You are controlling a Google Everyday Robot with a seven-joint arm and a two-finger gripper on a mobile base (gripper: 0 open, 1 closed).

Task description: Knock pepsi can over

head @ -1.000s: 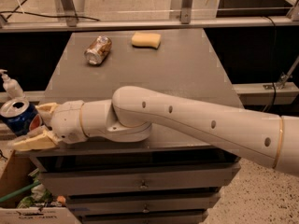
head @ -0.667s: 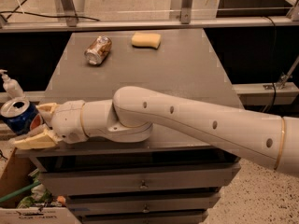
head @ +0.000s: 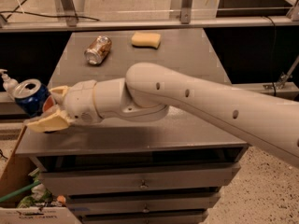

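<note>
The pincer (head: 41,107) is seen at about 9 o'clock of the grey tabletop (head: 196,55), right at its left edge. It is carried by a thick white arm (head: 210,104) that enters the view from 4 o'clock and is laid across the front half of the surface. Its two cream fingers (head: 46,122) are closed on the can, one above and one below. The pepsi can (head: 29,97) is found at their mouth, just off the 9 o'clock edge. It is tilted, with the silver top turned up and to the left, and a patch of its red logo is shown between the fingers. The lower finger lies under the can; the can is held in the pincer's clasp.

A brownish-gold can (head: 98,50) is laid on its side at about 11 o'clock of the tabletop, well apart from the pincer. A yellow sponge (head: 145,39) is placed near 12 o'clock, just beside that can. Drawers (head: 140,183) are seen beneath the tabletop. A white pump bottle (head: 7,80) stands beyond the 9 o'clock edge, just behind the pepsi can, and a cardboard box (head: 11,176) is seen at 7 o'clock on the floor.
</note>
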